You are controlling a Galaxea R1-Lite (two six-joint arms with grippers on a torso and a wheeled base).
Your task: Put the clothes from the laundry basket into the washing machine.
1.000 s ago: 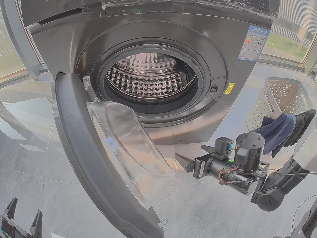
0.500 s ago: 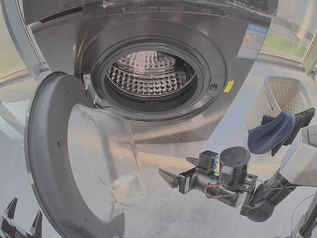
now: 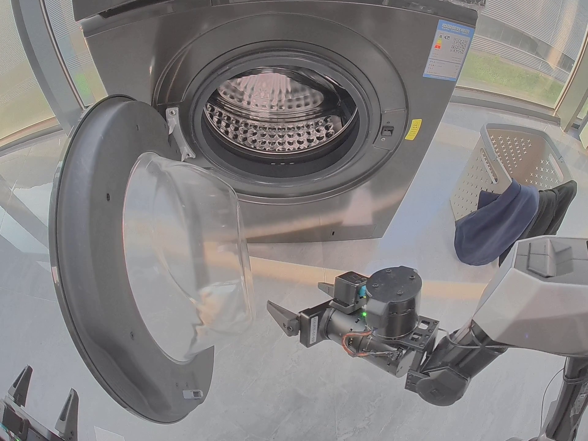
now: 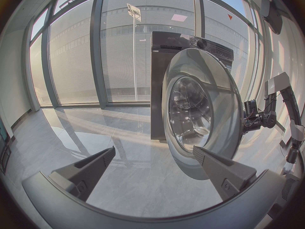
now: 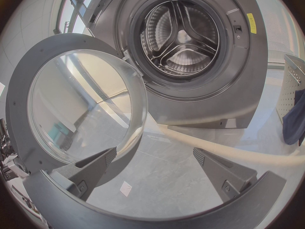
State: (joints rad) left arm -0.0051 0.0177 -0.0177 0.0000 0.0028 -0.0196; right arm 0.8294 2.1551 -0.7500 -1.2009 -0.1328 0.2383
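Glass-walled room, glossy grey tile floor (image 3: 367,393). Washing machine (image 3: 294,26) far centre, its door (image 3: 92,246) swung wide to the left, drum bare. Laundry basket (image 3: 520,148) on the floor to the right. Clothes (image 3: 496,228) hang over its near rim: a navy piece, with a black garment (image 3: 554,206) beside it.

Judged light, limp, not slippery. Pinch the navy bunch at the rim fold and expect it to trail. Fabric looks thick, possibly fleece.

Right gripper (image 3: 296,298) low before the machine, jaws spread, empty. Left gripper (image 3: 49,384) near left, spread, empty.
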